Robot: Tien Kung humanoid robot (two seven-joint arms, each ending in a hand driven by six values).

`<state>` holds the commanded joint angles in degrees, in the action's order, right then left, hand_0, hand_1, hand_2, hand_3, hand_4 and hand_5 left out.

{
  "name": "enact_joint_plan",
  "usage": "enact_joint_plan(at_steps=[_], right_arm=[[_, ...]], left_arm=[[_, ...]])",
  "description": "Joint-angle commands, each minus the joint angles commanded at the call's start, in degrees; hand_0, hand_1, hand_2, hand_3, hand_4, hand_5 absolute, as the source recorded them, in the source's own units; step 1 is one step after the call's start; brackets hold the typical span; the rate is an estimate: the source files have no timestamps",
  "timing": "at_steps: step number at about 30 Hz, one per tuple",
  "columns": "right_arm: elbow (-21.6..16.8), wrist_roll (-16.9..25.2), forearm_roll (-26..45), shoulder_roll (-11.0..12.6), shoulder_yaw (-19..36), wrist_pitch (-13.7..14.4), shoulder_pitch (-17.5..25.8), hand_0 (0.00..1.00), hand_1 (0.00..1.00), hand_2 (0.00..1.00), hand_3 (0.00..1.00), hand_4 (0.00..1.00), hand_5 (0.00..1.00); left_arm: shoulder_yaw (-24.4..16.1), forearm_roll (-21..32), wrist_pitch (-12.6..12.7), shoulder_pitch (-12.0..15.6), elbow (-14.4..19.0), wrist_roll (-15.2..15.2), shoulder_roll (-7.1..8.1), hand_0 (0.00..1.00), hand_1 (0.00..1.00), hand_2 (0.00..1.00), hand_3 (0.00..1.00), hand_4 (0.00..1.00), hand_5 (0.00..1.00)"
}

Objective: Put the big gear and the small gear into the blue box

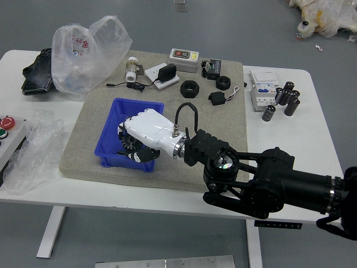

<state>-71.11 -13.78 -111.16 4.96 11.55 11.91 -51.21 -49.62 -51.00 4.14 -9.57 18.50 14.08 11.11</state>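
One white tabletop (301,148) bears a grey mat (215,125), which carries the blue box (112,129) toward its left edge, and over that box's near half the right hand (148,131) has its fingers curled around a dark gear (133,144), big or small I cannot tell.

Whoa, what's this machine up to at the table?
A robot's right hand is over the blue box, with its dark fingers curled around what looks like a dark toothed gear. It seems to be about to put that gear in the box, though the hand hides part of the box's inside. Its left arm is out of view. Two black rings lie on the grey mat beyond the box, and nobody is touching them.
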Motion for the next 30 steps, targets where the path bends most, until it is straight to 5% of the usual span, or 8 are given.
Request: enact_joint_plan(at_steps=[3, 4, 9, 10, 23, 30], right_arm=[[0.75, -0.40, -0.01, -0.32, -0.38, -0.53, -0.06, 0.268, 0.520, 0.636, 0.651, 0.352, 0.132], [0.95, -0.54, 0.00, -0.35, -0.42, -0.71, -0.08, 0.292, 0.564, 0.707, 0.690, 0.465, 0.216], [1.73, -0.85, 0.01, -0.39, -0.05, -1.51, -0.11, 0.292, 0.564, 0.707, 0.690, 0.465, 0.216], [1.85, -0.85, 0.02, -0.39, 0.05, -1.61, -0.11, 0.298, 0.592, 0.752, 0.733, 0.777, 0.485], [1.85, -0.53, 0.63, -0.16, 0.27, -1.74, 0.30, 0.298, 0.594, 0.762, 0.763, 0.848, 0.563], [-2.56, 0.41, 2.66, 2.93, 7.19, 0.24, 3.33, 0.292, 0.586, 0.752, 0.756, 0.849, 0.571]], left_arm=[[0.03, 0.05, 0.00, -0.01, 0.00, -0.02, -0.05, 0.573, 0.518, 0.531, 0.642, 0.658, 0.153], [0.02, 0.04, 0.01, -0.01, 0.00, -0.01, -0.05, 0.573, 0.517, 0.532, 0.642, 0.658, 0.154], [-0.10, -0.05, 0.02, 0.01, 0.01, 0.10, 0.07, 0.573, 0.517, 0.532, 0.642, 0.658, 0.154], [-0.10, -0.05, 0.03, 0.01, 0.01, 0.10, 0.10, 0.573, 0.517, 0.532, 0.641, 0.657, 0.154], [-0.09, -0.08, 0.01, 0.00, -0.01, 0.04, 0.03, 0.572, 0.517, 0.532, 0.642, 0.658, 0.153], [0.00, 0.06, 0.03, 0.04, -0.03, -0.01, 0.00, 0.573, 0.517, 0.532, 0.642, 0.658, 0.152]])
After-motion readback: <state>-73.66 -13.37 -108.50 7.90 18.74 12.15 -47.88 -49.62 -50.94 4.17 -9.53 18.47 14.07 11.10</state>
